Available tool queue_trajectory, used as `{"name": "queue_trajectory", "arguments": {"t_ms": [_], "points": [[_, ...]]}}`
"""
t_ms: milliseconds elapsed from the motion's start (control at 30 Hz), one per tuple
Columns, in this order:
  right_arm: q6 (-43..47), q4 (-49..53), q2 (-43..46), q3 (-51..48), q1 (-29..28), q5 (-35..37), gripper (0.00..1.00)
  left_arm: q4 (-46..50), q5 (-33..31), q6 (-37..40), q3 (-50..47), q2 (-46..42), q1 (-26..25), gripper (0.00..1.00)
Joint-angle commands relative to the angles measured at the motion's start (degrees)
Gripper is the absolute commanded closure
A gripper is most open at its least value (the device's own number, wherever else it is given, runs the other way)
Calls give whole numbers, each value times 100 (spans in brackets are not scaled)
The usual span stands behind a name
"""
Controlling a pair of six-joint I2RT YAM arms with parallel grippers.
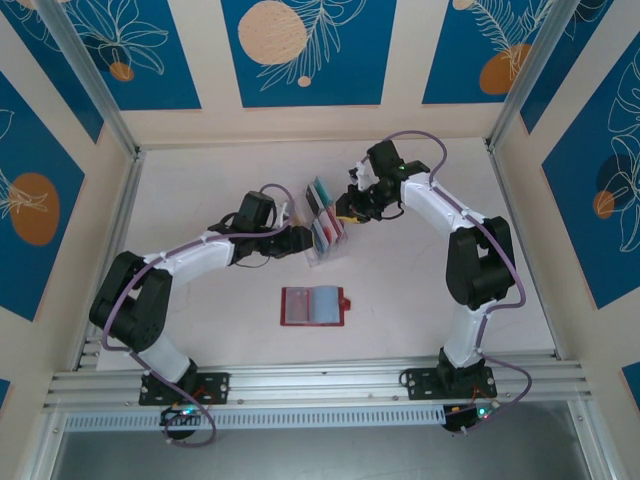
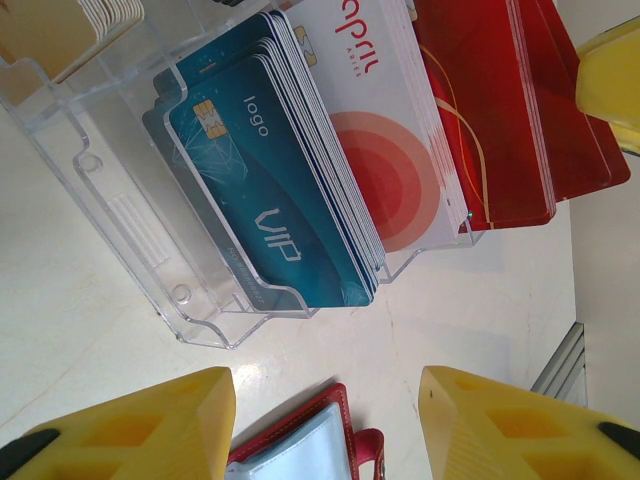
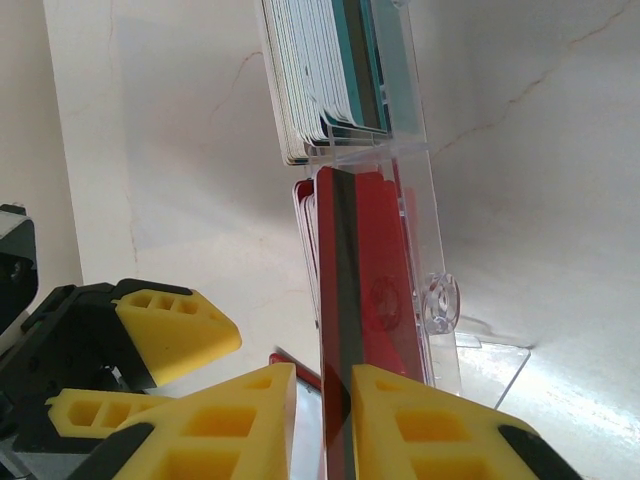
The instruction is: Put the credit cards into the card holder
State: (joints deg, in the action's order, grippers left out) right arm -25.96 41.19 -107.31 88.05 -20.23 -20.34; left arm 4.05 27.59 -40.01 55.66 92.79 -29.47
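The red card holder (image 1: 313,306) lies open on the table, its pale inner sleeves up; its corner (image 2: 300,450) shows below my left gripper. The credit cards stand in a clear rack (image 1: 318,255): teal VIP cards (image 2: 270,180), white cards with a red circle (image 2: 385,150) and red cards (image 2: 500,100). My right gripper (image 1: 352,208) is at the rack's far end, and its jaws (image 3: 325,375) are closing on an edge-on red card (image 3: 345,270) that still stands among the red cards. My left gripper (image 2: 325,385) hangs open beside the rack's left side (image 1: 298,240), holding nothing.
The clear rack's wall (image 3: 415,150) rises right beside the card between my right gripper's jaws. My left gripper's yellow fingers (image 3: 175,330) are close to the right gripper's left side. Cream walls with blue panels and metal rails (image 1: 300,385) bound the table; bare tabletop (image 1: 420,300) lies right of the holder.
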Motion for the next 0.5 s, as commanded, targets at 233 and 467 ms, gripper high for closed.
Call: {"name": "queue_trajectory", "arguments": {"t_ms": [233, 467], "points": [[-85, -5, 245, -67, 53, -304, 82, 43, 31, 37, 51, 54, 59, 49], [-90, -6, 230, -52, 71, -352, 86, 30, 44, 37, 44, 54, 63, 48]]}}
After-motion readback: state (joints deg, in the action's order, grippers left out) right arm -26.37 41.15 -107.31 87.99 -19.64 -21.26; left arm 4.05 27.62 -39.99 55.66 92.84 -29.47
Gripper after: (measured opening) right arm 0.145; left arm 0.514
